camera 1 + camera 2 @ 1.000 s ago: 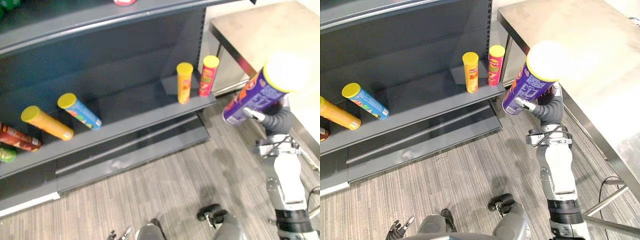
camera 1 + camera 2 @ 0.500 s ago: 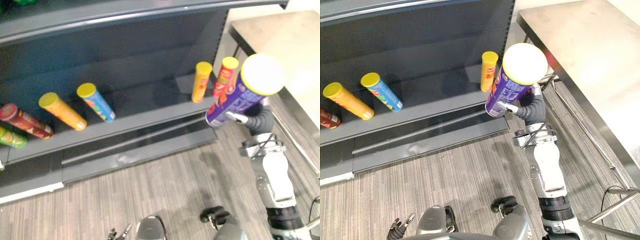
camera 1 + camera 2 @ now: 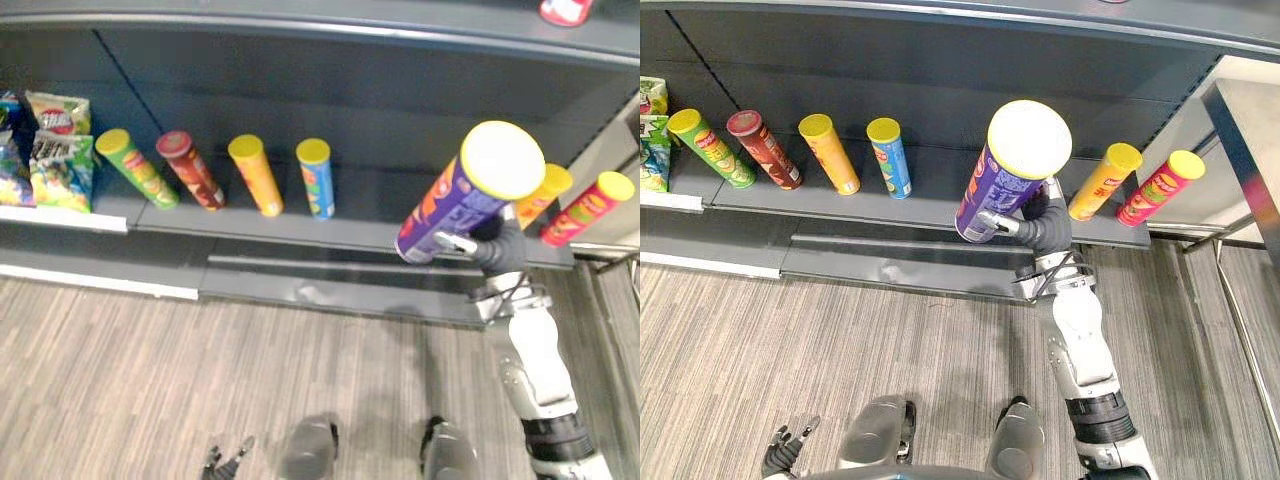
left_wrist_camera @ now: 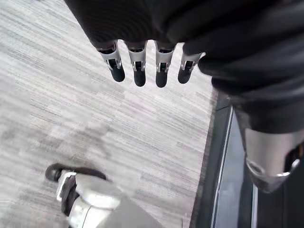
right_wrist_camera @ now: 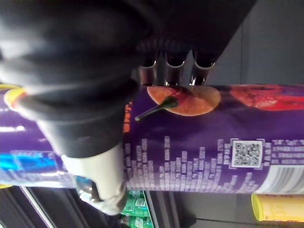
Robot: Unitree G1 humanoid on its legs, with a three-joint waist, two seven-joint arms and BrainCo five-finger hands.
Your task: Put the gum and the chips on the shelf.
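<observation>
My right hand [image 3: 1045, 226] is shut on a purple chips can [image 3: 1002, 182] with a pale yellow lid. It holds the can tilted in the air, its lid toward me, in front of the dark low shelf [image 3: 936, 207]. In the right wrist view my fingers [image 5: 175, 66] and thumb curl round the purple chips can [image 5: 209, 137]. The can hangs over the gap between a blue can [image 3: 889, 157] and a yellow-orange can [image 3: 1102, 181]. My left hand [image 4: 137, 66] hangs low over the floor, fingers straight and holding nothing.
Green [image 3: 708, 148], red-brown [image 3: 764, 150] and orange [image 3: 830, 153] cans stand in a row left of the blue one. A red can [image 3: 1158, 187] leans at the far right. Snack bags [image 3: 55, 150] fill the shelf's left end. A metal table edge [image 3: 1245, 150] juts in at the right.
The whole view has swung left along the shelf, so more cans and the snack bags show. My right hand still holds the purple can, now facing the shelf's gap.
</observation>
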